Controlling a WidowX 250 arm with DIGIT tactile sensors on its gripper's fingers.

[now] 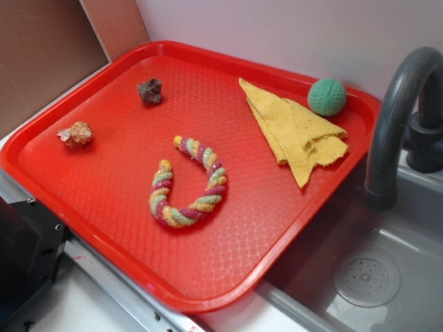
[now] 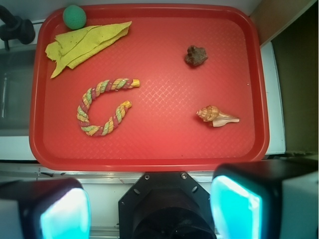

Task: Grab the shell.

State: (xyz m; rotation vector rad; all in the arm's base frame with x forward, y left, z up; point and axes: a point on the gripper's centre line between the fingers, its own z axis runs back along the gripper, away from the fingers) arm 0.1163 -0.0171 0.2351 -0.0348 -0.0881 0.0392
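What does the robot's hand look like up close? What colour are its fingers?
In the wrist view, the hand is mostly black. Its two fingers are chunky black blocks with bright turquoise pads on their inner faces. No cables or markings show.

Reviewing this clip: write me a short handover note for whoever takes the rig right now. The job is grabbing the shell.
Gripper: open, empty, fingers apart, high above the tray's near edge.
Shell: lying alone on the tray, untouched, apart from the dark rock beyond it.
Also on the tray: rope, yellow cloth, green ball.
Done: nothing yet.
Left: move over the shell, descend, close on it, lift.
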